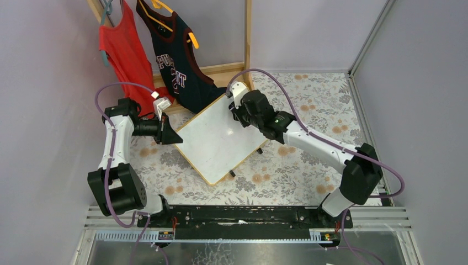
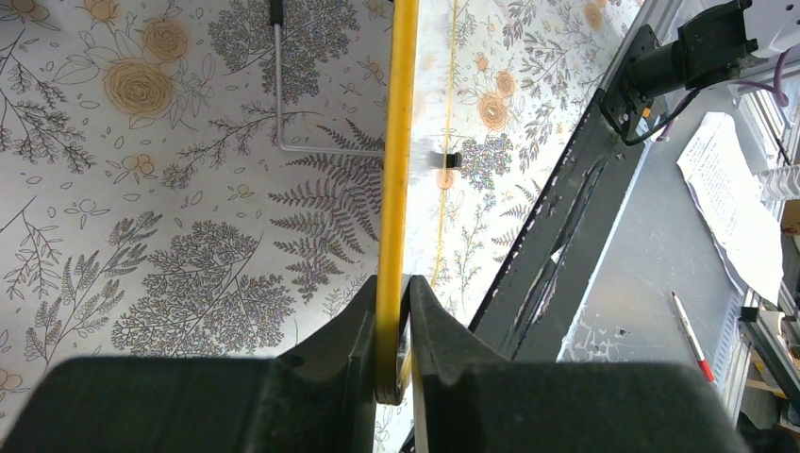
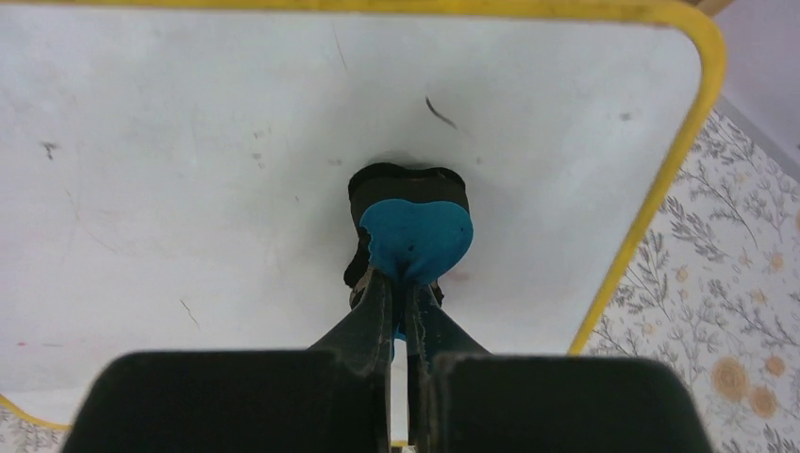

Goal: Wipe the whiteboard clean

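Note:
The whiteboard [image 1: 218, 138] is a white board with a yellow frame, turned diagonally on the floral table. My left gripper [image 1: 170, 134] is shut on its left frame edge [image 2: 394, 170], seen edge-on in the left wrist view. My right gripper [image 1: 236, 110] is shut on a blue eraser [image 3: 415, 236] with a black felt base, pressed on the board [image 3: 189, 170] near its far corner. Faint grey scratches and a pale red smudge show on the board. A black clip foot [image 1: 232, 173] sits under the near edge.
A red top [image 1: 124, 52] and a dark jersey [image 1: 176, 61] hang on a wooden rack [image 1: 247, 38] at the back. The jersey hem touches the board's far edge. Grey walls stand left and right. A black rail [image 1: 237, 215] runs along the near edge.

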`<state>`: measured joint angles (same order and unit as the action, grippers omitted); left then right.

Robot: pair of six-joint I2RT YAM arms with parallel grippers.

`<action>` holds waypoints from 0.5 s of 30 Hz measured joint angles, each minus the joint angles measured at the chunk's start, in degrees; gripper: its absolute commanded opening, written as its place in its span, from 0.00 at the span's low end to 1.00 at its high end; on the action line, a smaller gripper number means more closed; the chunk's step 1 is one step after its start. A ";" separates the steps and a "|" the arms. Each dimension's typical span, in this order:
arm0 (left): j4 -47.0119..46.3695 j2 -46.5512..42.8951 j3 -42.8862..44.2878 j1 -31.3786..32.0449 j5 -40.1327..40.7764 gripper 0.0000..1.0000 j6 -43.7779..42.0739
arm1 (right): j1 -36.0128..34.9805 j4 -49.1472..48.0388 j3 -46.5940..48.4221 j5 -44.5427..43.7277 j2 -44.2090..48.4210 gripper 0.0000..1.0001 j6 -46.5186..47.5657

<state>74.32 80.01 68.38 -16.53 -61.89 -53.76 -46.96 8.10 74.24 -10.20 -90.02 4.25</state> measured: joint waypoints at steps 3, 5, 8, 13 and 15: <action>0.04 -0.04 0.00 0.00 0.07 0.00 0.00 | 0.00 -0.07 1.97 1.57 -1.70 0.00 -0.63; 0.13 -0.07 0.00 0.00 0.11 0.00 0.07 | 0.02 -0.02 2.21 2.38 -2.58 0.00 -1.11; 0.39 -0.28 0.00 0.00 0.11 0.00 0.28 | 0.04 -0.11 2.21 2.67 -3.34 0.00 -1.38; 0.63 -0.52 0.00 0.00 0.24 0.00 0.37 | 0.04 -1.49 0.61 2.58 -2.78 0.00 -1.29; 0.70 -0.52 0.00 0.00 0.28 0.00 0.37 | 0.04 -1.77 -1.29 2.27 -1.88 0.00 -1.22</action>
<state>75.02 79.48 68.38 -16.53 -61.60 -53.39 -46.92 6.33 72.95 -7.92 -91.90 3.03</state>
